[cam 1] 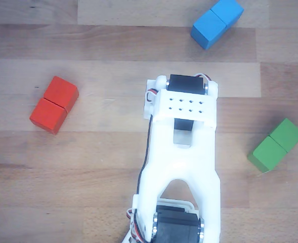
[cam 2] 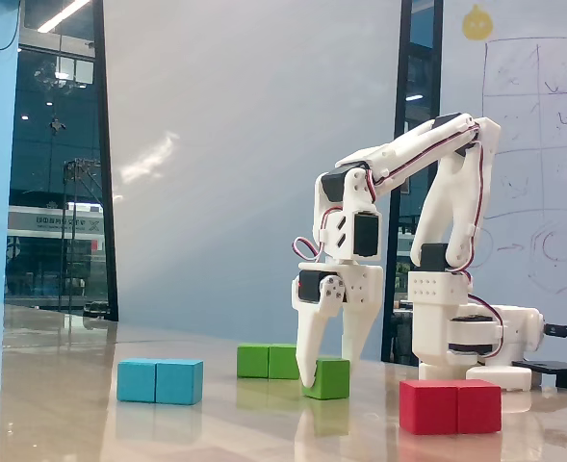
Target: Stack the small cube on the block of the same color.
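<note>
In the fixed view the small cube point(cam 2: 333, 381), green, rests on the table just right of the green block point(cam 2: 268, 361), a two-cube piece lying a little behind it. My white gripper point(cam 2: 327, 372) points down with its fingers against the cube's left and right sides, shut on it. The left finger point(cam 2: 307, 361) overlaps the cube's left face and the block's right end. In the other view, looking down, the arm's body hides the gripper and the small cube, while the green block point(cam 1: 278, 145) lies to the right of the arm.
A blue double block point(cam 2: 160, 381) point(cam 1: 217, 23) lies left of the green block in the fixed view. Nearest the camera, at the right, is a red double block point(cam 2: 450, 406) point(cam 1: 54, 105). The arm's base point(cam 2: 456, 332) stands behind it.
</note>
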Robot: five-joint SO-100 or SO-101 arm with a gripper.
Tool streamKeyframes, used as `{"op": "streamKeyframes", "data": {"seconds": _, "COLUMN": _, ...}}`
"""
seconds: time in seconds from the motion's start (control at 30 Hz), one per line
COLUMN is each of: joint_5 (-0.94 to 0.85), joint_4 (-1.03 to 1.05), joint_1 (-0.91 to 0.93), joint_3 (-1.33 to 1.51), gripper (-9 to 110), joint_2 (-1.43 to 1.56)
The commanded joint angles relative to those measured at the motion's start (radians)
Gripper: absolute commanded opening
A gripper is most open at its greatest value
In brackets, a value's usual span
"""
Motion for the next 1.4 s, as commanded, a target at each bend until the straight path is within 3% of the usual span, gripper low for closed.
{"op": "streamKeyframes", "data": {"seconds": 0.0, "joint_5": -0.003, "joint_4": -0.015, "joint_1": 0.018, "joint_3": -0.095, "gripper": 7, "joint_2": 0.015}}
{"op": "streamKeyframes", "data": {"seconds": 0.4, "joint_5": -0.006, "joint_4": 0.005, "joint_1": 0.075, "joint_3": -0.258, "gripper": 6, "joint_2": 0.021}}
{"op": "streamKeyframes", "data": {"seconds": 0.83, "joint_5": -0.008, "joint_4": 0.218, "joint_1": 0.356, "joint_3": -0.581, "gripper": 6, "joint_2": 0.009}}
{"op": "streamKeyframes", "data": {"seconds": 1.37, "joint_5": -0.169, "joint_4": 0.232, "joint_1": 0.683, "joint_3": -0.606, "gripper": 6, "joint_2": -0.118}}
